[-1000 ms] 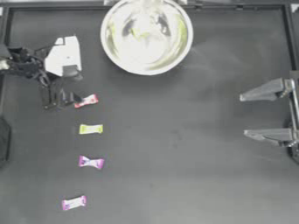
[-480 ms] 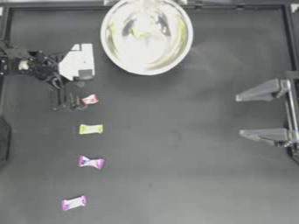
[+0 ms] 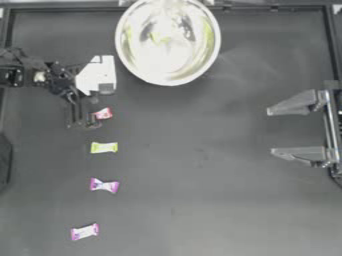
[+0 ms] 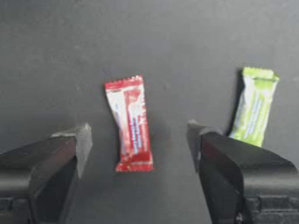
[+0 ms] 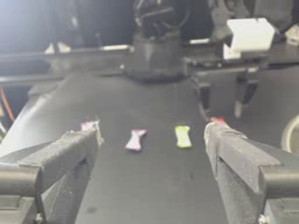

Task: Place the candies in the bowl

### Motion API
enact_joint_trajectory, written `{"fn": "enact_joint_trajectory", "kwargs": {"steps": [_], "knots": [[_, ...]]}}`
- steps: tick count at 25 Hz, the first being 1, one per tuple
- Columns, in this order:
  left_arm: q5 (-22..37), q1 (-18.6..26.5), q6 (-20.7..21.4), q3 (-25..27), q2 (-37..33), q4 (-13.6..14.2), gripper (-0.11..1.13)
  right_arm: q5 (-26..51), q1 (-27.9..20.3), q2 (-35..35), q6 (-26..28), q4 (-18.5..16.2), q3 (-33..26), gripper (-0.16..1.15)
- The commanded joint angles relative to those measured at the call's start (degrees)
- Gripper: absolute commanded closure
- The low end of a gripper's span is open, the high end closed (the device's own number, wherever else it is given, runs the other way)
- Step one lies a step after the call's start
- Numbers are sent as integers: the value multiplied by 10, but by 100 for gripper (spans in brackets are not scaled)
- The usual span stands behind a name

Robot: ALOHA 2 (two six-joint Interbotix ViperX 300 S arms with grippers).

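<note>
The silvery bowl (image 3: pixel 167 67) sits at the table's far middle, with a yellow-green patch (image 3: pixel 159 38) inside it that may be a candy. The other candies lie in a column on the left: red (image 3: pixel 102 114), yellow-green (image 3: pixel 103 147), pink-purple (image 3: pixel 103 185) and a second pink-purple (image 3: pixel 84 232). My left gripper (image 3: pixel 83 119) hangs open just over the red candy (image 4: pixel 130 124), which lies on the table between the jaws, untouched. The yellow-green candy (image 4: pixel 254 107) lies outside one jaw. My right gripper (image 3: pixel 300 127) stands open at the right edge, far from everything.
The left arm's white wrist block (image 3: pixel 97 75) sits close to the bowl's left rim. The table's raised border (image 3: pixel 174 6) runs along the far edge. The right wrist view looks across the table at the row of candies (image 5: pixel 182 136).
My left gripper has moved right and slightly nearer, from beside the red candy to over it. The candies and bowl have not moved; the right arm has moved slightly left.
</note>
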Motion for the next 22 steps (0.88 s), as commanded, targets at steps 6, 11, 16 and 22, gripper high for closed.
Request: {"fn": "enact_joint_trajectory", "kwargs": {"steps": [6, 11, 16, 22], "knots": [[-3, -1, -18, -18, 10, 17, 6, -6, -1, 5, -1, -1, -13, -2], [-3, -10, -42, -26, 25, 48, 6, -6, -1, 5, -1, -1, -13, -2], [-3, -17, -55, -31, 30, 61, 6, -7, -1, 5, -1, -1, -13, -2], [-3, -25, -57, -30, 40, 62, 6, -9, -1, 5, -2, -2, -14, -2]]}}
